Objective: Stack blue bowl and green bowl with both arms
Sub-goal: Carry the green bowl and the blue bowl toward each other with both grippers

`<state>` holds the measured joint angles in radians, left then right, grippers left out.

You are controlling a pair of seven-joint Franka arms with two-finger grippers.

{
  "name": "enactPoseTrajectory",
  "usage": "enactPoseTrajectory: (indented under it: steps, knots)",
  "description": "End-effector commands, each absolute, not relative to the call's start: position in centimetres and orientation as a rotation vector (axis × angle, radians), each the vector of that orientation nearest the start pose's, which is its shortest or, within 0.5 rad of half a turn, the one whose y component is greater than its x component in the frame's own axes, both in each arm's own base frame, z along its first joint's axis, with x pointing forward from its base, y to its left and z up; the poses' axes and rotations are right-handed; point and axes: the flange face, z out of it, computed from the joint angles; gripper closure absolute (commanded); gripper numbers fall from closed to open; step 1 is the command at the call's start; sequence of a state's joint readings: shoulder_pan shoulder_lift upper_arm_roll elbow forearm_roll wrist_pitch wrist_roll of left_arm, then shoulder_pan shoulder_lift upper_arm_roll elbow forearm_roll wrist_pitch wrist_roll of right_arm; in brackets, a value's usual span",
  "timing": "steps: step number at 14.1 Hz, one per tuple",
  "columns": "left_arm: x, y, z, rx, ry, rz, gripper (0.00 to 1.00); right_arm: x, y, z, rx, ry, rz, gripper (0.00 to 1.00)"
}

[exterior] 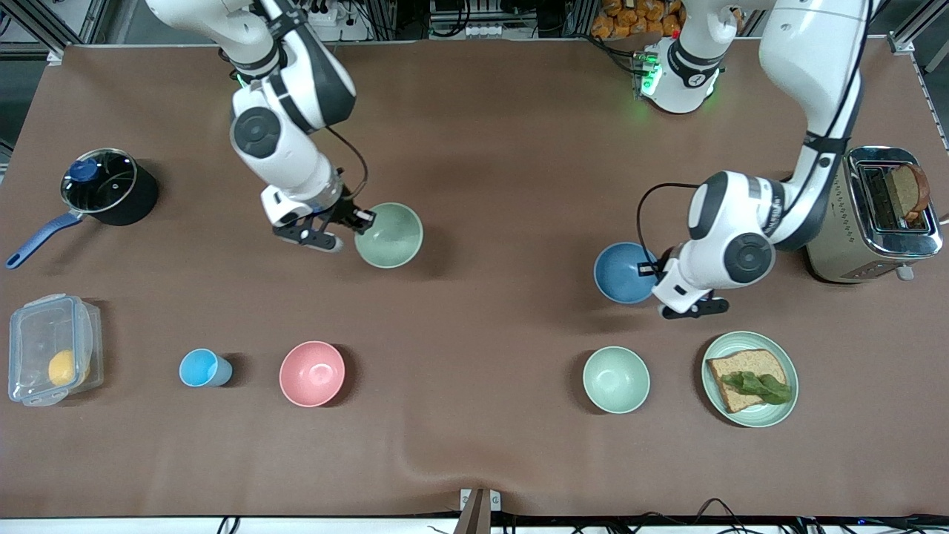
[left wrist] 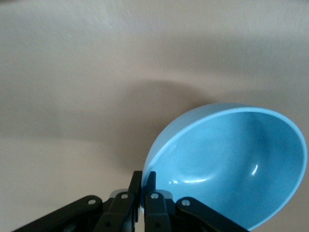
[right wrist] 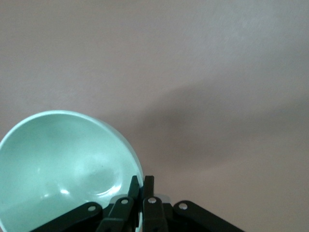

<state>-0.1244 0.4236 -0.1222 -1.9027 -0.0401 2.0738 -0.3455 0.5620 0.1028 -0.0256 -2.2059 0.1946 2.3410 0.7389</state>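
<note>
The front view shows both bowls well apart over the brown surface (exterior: 489,133): the green bowl (exterior: 389,235) toward the right arm's end, the blue bowl (exterior: 624,272) toward the left arm's. The wrist views show the grips: the right tool (right wrist: 141,186) pinches the green rim, the left tool (left wrist: 143,181) the blue rim, both round, smooth and matte.

Blue bowl (exterior: 623,271), green bowl (exterior: 391,234): smooth plastic (faint sheen); toaster (exterior: 875,222) shiny metal.
</note>
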Motion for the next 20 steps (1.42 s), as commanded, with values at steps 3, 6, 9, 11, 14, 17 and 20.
enactPoseTrajectory:
  steps: [3,6,9,11,14,17,20]
  knots:
    - [58.7,-13.7,29.2,-3.155,-0.279,0.373,1.00,43.2,34.2,31.3,-2.944,0.668,0.053,1.00]
    - [58.6,-13.0,30.4,-3.161,-0.297,0.357,1.00,41.7,37.4,28.0,-2.929,0.760,-0.021,1.00]
    - [58.8,-12.8,31.4,-3.200,-0.353,0.354,1.00,40.4,39.3,25.8,-2.903,0.787,-0.044,1.00]
    - [58.8,-12.6,31.4,-3.199,-0.358,0.354,1.00,39.6,39.4,24.9,-2.919,0.786,-0.032,1.00]
    - [58.9,-11.7,31.8,-3.203,-0.386,0.345,1.00,39.4,39.2,24.4,-2.921,0.806,-0.026,0.84]
    - [58.9,-11.9,32.1,-3.232,-0.428,0.344,1.00,39.4,39.1,23.9,-2.924,0.812,-0.024,0.45]
    - [58.6,-12.6,32.1,-3.254,-0.448,0.345,1.00,39.6,39.0,23.7,-2.926,0.817,-0.023,0.17]
